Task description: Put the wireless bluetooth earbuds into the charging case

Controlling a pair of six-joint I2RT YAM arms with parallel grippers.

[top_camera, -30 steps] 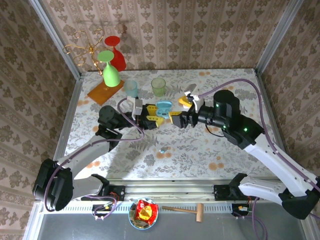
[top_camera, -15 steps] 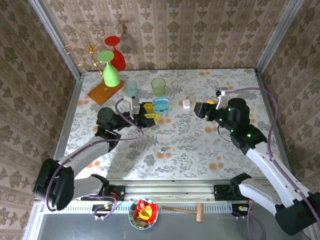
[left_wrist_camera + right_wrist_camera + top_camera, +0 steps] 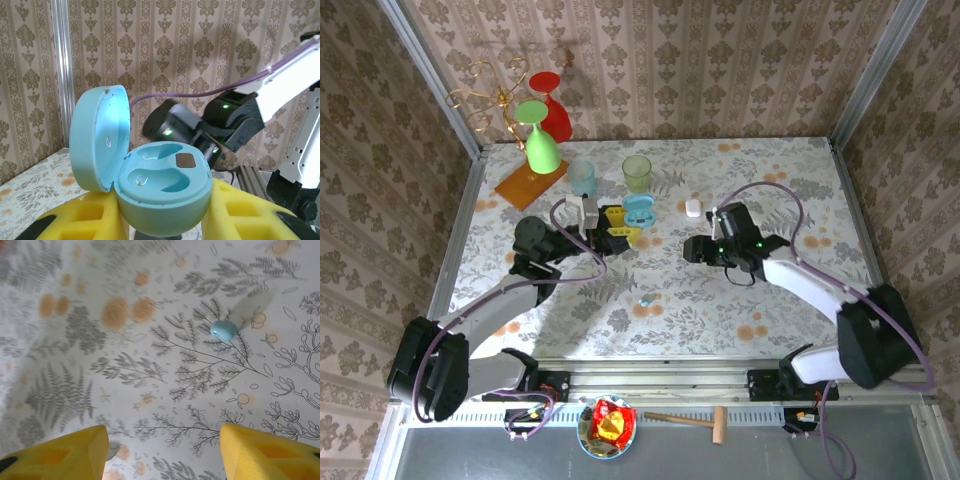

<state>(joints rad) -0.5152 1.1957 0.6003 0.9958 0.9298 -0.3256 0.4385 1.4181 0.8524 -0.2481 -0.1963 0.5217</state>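
The left gripper point(image 3: 623, 228) sits at about 11 o'clock from the middle of the table point(image 3: 760, 300). Its yellow fingers point(image 3: 85, 220) are clamped on either side of the pale-blue charging case point(image 3: 162, 187). In the left wrist view the case is open. Its lid stands up at 9 o'clock of the base, and both moulded wells are bare, with a small dark square patch at about 1 o'clock on the inner face. In the top view the case point(image 3: 641, 211) is just past the fingertips, toward 12 o'clock.

The right gripper point(image 3: 695, 250) is low over the cloth at about 3 o'clock from the table's middle and points toward 9 o'clock. In the right wrist view its two yellow fingertips are well apart with nothing between them point(image 3: 162, 450). A pale-blue earbud point(image 3: 223, 329) lies on the flowered cloth ahead of them, toward 1 o'clock, untouched.

In the top view a pale-blue earbud point(image 3: 646, 299) rests on the cloth at 6 o'clock from the case, well apart from both grippers. It cannot be told whether this is the bud the wrist camera sees.

A small white case point(image 3: 693, 208) lies at 3 o'clock from the blue one. A pale-blue cup point(image 3: 582, 177) and a green cup point(image 3: 637, 172) stand toward 12 o'clock. An upturned green glass point(image 3: 542, 140) stands on an orange board point(image 3: 525, 186) at 10 o'clock.
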